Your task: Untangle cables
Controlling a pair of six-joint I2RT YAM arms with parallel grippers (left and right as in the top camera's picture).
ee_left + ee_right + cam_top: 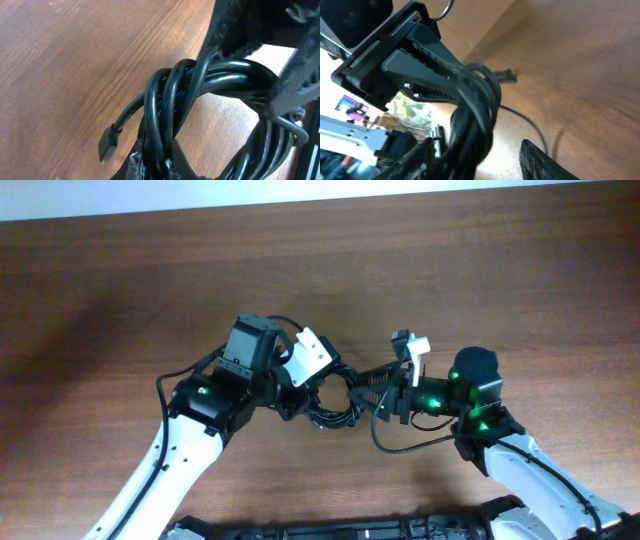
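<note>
Knotted coil of black cables [335,405] suspended between both grippers at mid wooden surface [120,280], clamped in the jaws of the left gripper [298,385], between the fingers of the right gripper [388,392] (its jaws are open), one plug [107,142] left dangling.

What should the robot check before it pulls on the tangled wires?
1. Cables untangled: not ok, one knotted coil.
2. Left gripper holding the coil: ok, jaws closed on it.
3. Right gripper clamped: not ok, jaws apart, cables between the fingers.
4. Plug end free of the knot: ok.
5. Both grippers at the coil: ok.
</note>
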